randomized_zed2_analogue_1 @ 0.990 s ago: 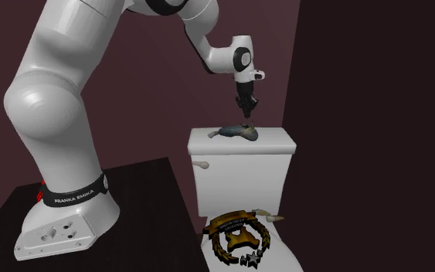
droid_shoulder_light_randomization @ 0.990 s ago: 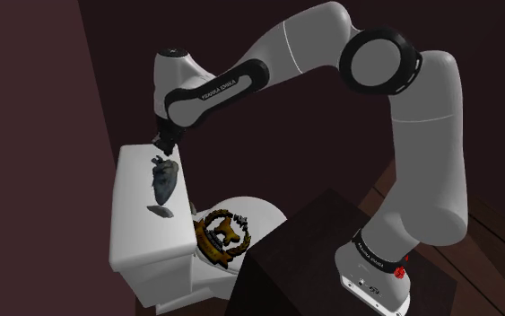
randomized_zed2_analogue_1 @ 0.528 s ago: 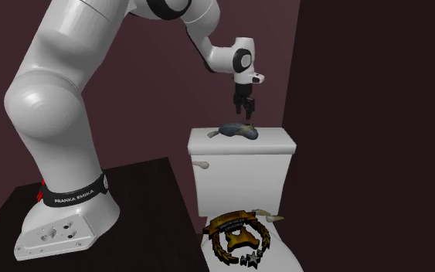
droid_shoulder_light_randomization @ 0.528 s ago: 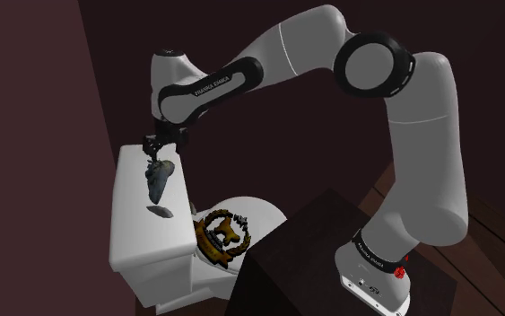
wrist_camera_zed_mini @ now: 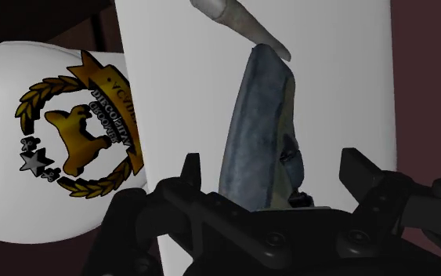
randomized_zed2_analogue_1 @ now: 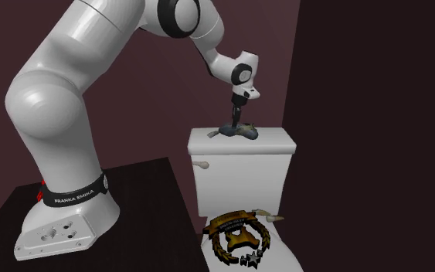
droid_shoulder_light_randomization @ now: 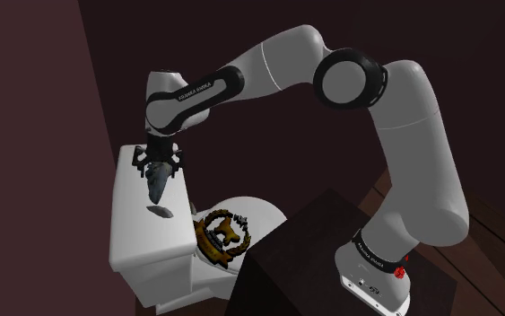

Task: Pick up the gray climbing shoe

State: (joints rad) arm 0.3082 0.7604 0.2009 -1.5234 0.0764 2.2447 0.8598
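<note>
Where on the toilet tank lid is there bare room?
Bare strips of the tank lid run along both sides of the grey shoe: one toward the gold emblem, one toward the dark wall. It is crowded at the shoe itself, straddled by the open gripper, with a tapered grey piece at its tip.

On my screen the body of the gripper [wrist_camera_zed_mini: 275, 161] hides the near end of the gray climbing shoe [wrist_camera_zed_mini: 258, 133]. In the second exterior view, the arm [randomized_zed2_analogue_1: 61, 93] runs off the edge at 12 o'clock.

climbing shoe [wrist_camera_zed_mini: 254, 133]: mottled blue-grey, olive edge. toilet tank [wrist_camera_zed_mini: 344, 86]: plain white. seat lid [wrist_camera_zed_mini: 3, 86] beside the tank: white, gold-and-brown laurel-wreath emblem [wrist_camera_zed_mini: 77, 129], grey stars [wrist_camera_zed_mini: 32, 161]. wall [randomized_zed2_analogue_1: 161, 116] behind the tank: dark maroon.
</note>
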